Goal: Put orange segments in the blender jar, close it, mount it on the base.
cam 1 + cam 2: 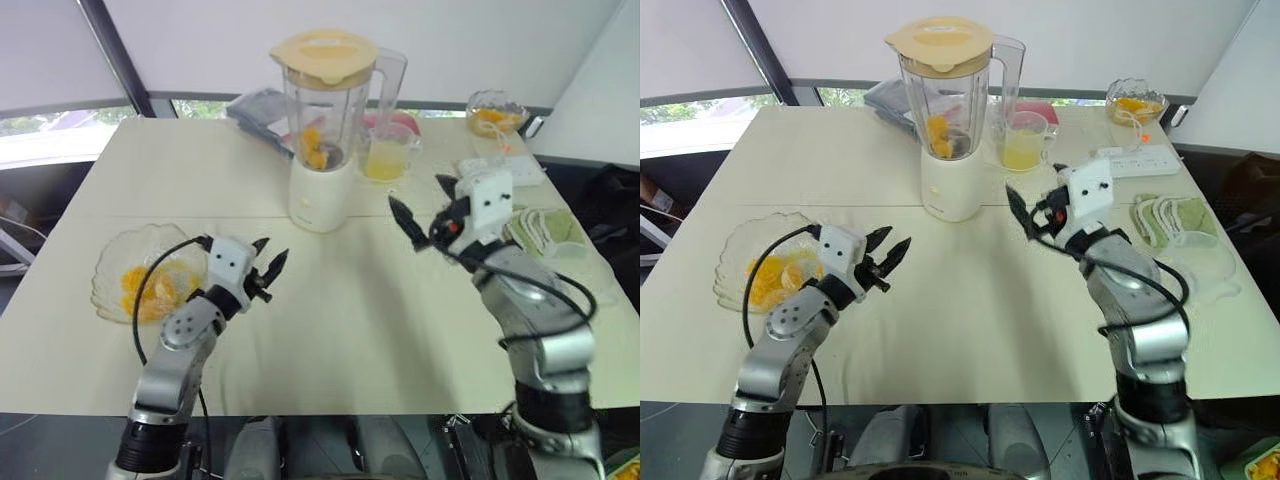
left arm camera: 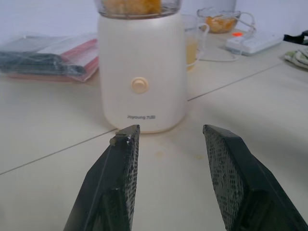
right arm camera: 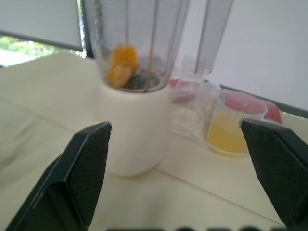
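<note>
Cream table [image 1: 380, 330], lidded jar [image 1: 325, 110] mounted upper centre; my left gripper [image 1: 273, 250] and right gripper [image 1: 416, 192] gape empty, right may knock it over.

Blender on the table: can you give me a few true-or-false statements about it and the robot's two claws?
The blender jar stands on its base. True.
The lid is off the jar. False: it sits on top.
Inside the jar lie orange segments. True.
The left gripper holds an orange segment. False: it is open and empty, beside the glass bowl.
The right gripper is clamped on the jar. False: it is open, apart from the blender.
</note>
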